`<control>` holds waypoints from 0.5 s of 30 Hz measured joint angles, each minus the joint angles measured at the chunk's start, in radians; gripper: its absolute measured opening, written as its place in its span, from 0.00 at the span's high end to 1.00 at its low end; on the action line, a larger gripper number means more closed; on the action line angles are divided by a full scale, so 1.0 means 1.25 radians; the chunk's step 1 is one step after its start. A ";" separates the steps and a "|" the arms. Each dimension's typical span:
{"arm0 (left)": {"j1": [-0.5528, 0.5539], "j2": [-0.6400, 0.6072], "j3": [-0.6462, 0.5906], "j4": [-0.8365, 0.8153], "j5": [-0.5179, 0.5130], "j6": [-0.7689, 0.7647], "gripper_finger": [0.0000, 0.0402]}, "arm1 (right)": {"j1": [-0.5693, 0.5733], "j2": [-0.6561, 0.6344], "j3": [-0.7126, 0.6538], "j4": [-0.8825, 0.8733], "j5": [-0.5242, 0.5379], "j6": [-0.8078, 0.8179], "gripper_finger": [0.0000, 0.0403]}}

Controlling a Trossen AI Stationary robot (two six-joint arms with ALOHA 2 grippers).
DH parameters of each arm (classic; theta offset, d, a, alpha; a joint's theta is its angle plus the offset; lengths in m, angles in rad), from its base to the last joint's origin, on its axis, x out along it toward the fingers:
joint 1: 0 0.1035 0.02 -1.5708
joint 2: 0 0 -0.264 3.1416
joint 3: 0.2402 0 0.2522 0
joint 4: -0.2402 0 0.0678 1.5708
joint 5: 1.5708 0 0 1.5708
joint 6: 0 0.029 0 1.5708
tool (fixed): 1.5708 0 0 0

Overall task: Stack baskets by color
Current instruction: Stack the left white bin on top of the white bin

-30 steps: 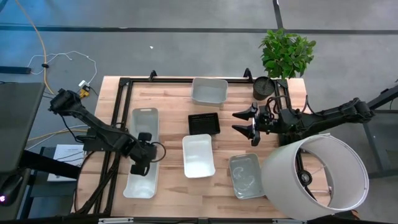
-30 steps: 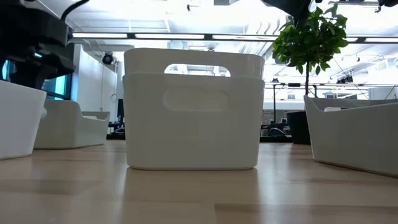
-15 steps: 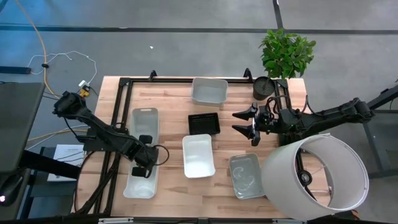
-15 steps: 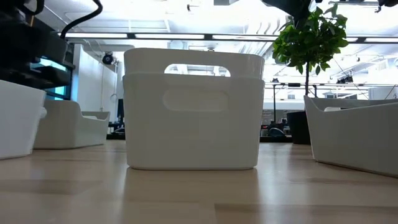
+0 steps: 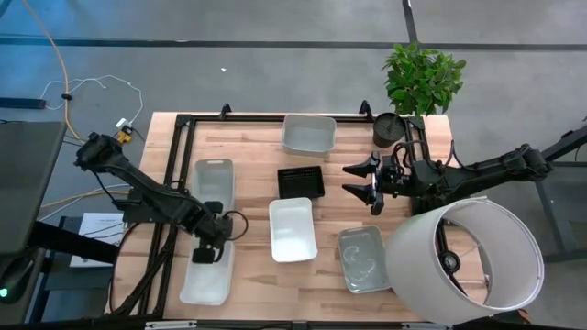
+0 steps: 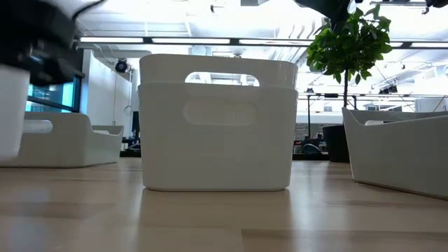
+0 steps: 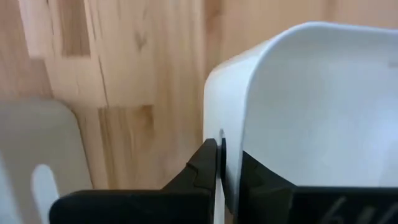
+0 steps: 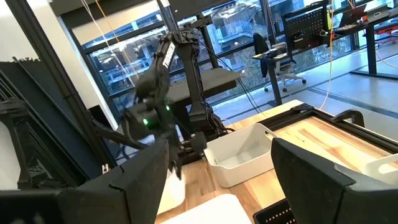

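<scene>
My left gripper (image 5: 208, 249) is shut on a white basket (image 5: 205, 277) near the table's front left; in the left wrist view that basket (image 7: 311, 93) fills the right side. A greyish basket (image 5: 213, 180) stands on its base just behind it. Another white basket (image 5: 293, 229) sits mid-table, a black one (image 5: 301, 182) behind that, a greyish one (image 5: 309, 134) at the far edge and a translucent one (image 5: 362, 258) front right. My right gripper (image 5: 370, 183) hovers open, pointing level, right of the black basket. My left gripper pinches the white basket's wall at its far end (image 7: 225, 163), one finger inside the basket and one outside. The fingers come from above, pointing steeply down. In the low view the basket's underside (image 6: 10, 155) shows raised off the table.
A big white lampshade (image 5: 468, 252) lies at the front right, over the right arm. A potted plant (image 5: 422, 78) and a black pot (image 5: 389, 128) stand at the far right. A black frame (image 5: 179, 137) runs along the left and far edges.
My left gripper has shut on the near white basket's far wall and shifted a little toward the near edge. The basket has come away from the greyish basket behind it, moved toward the near edge and risen off the table.
</scene>
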 joint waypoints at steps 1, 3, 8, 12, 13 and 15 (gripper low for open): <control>0.000 -0.008 0.024 -0.018 0.005 0.005 1.00 | 0.000 0.000 0.000 0.000 0.000 0.003 0.33; 0.004 -0.027 0.086 -0.069 0.011 0.019 1.00 | 0.000 0.000 0.000 0.000 0.000 0.022 0.33; 0.050 -0.068 0.288 -0.270 0.001 0.068 1.00 | 0.000 0.000 0.000 0.000 -0.001 0.037 0.33; 0.114 -0.078 0.453 -0.349 -0.040 0.101 1.00 | 0.000 0.000 0.000 0.004 0.004 0.039 0.33; 0.132 -0.076 0.492 -0.351 -0.057 0.119 1.00 | 0.000 0.000 0.000 0.006 0.011 0.039 0.33; 0.170 -0.063 0.553 -0.349 -0.083 0.159 1.00 | 0.000 -0.002 0.000 0.008 0.024 0.037 0.33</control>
